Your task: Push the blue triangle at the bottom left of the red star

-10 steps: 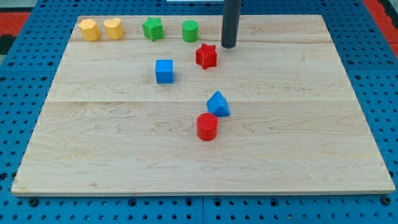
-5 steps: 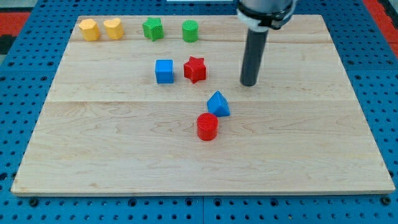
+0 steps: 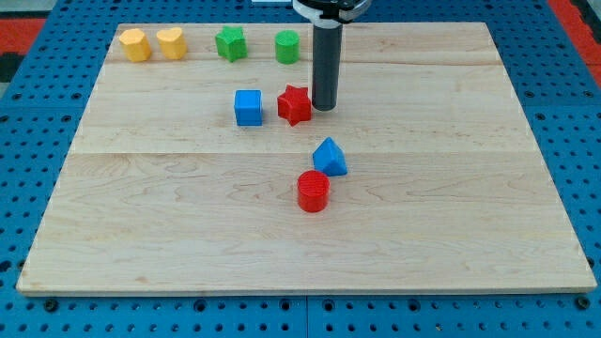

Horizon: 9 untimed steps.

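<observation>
Wooden board (image 3: 470, 235), pale and made of joined planks, lying on a blue perforated table (image 3: 19, 188) with red patches at the view's upper corners. We count eight small plastic blocks on it: two blue, two red, two green, two yellow.

Our dark straight rod comes down from the view's top centre. Our arm carries no gripper, so nothing opens or closes and nothing is held. My tip (image 3: 324, 108) rests on the board just beside the red star-shaped block (image 3: 294, 104), on its right in the view; we cannot tell whether the two touch.

Blocks, by group:
- Blue: the blue cube (image 3: 248, 107) sits just to the left of the red star with a narrow gap between them. The blue triangle block (image 3: 330, 157) lies below and slightly right of the red star, near the board's centre, well below my tip.
- Red: besides the star, a red cylinder (image 3: 313, 191) stands just below and left of the blue triangle, very close to it or touching.
- Green: a green star-like block (image 3: 230, 43) and a green cylinder (image 3: 287, 46) stand side by side along the top edge, left of the rod.
- Yellow: two rounded yellow blocks, the first (image 3: 135, 44) and the second (image 3: 171, 42), occupy the top left corner; their exact shapes are hard to make out.
</observation>
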Each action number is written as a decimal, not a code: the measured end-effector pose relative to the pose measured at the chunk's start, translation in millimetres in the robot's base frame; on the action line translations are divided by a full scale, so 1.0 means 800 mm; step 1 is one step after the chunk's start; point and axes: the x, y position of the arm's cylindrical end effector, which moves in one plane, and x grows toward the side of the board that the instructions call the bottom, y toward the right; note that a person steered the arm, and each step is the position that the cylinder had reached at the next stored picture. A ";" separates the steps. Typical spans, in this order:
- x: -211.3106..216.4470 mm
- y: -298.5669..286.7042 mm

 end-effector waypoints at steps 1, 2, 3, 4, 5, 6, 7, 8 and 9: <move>-0.006 0.026; 0.081 0.133; 0.166 0.151; 0.167 0.048; 0.129 0.014; 0.100 -0.006; 0.099 0.030; 0.085 0.037; 0.075 0.037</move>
